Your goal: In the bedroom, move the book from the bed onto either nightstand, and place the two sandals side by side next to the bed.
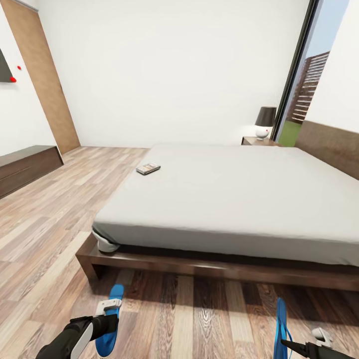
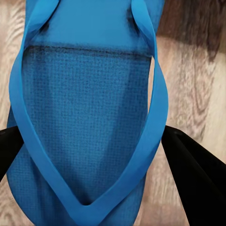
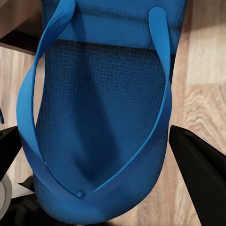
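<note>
The left gripper [image 1: 107,311] holds a blue sandal [image 1: 110,321] low over the wood floor [image 1: 199,319], near the bed's [image 1: 224,199] foot corner; in the left wrist view its dark fingers [image 2: 195,179] flank that sandal [image 2: 84,132] at both edges. The right gripper [image 1: 299,346] likewise carries the second sandal [image 1: 280,329], which stands on edge; the right wrist view shows its fingers [image 3: 200,165] bracketing the sole [image 3: 103,117]. The book [image 1: 148,168] lies on the mattress near its left edge, well apart from both grippers. A nightstand [image 1: 259,141] with a lamp [image 1: 265,122] stands beyond the bed.
</note>
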Available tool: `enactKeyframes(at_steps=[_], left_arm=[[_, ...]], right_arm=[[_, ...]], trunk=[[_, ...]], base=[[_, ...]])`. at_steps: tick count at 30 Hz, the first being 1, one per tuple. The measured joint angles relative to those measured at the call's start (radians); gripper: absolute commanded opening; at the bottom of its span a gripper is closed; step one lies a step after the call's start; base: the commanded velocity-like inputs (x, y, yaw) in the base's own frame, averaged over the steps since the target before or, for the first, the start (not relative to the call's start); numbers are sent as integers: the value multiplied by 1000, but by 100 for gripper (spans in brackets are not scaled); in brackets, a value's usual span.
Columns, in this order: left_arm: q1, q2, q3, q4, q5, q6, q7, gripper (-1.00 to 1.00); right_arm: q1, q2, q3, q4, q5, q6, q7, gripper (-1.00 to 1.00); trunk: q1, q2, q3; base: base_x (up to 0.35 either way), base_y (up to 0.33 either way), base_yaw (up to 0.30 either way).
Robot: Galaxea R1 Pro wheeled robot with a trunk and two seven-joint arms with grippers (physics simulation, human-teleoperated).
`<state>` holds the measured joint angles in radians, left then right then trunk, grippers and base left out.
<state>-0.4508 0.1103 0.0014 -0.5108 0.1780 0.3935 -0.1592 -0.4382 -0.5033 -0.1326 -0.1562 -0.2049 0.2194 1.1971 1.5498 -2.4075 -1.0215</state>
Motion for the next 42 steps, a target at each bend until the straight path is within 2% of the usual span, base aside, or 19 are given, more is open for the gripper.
enactKeyframes(at_steps=[13, 42], left_arm=[[0, 0, 0, 0, 0, 0, 0, -100], [1, 0, 0, 3, -3, -2, 1, -100]], right_arm=[[0, 1, 0, 0, 1, -1, -4, -100], [0, 3, 0, -1, 2, -1, -4, -100]], trunk=[[50, -91, -41], [63, -99, -153]], base=[[0, 0, 0], [0, 0, 0]])
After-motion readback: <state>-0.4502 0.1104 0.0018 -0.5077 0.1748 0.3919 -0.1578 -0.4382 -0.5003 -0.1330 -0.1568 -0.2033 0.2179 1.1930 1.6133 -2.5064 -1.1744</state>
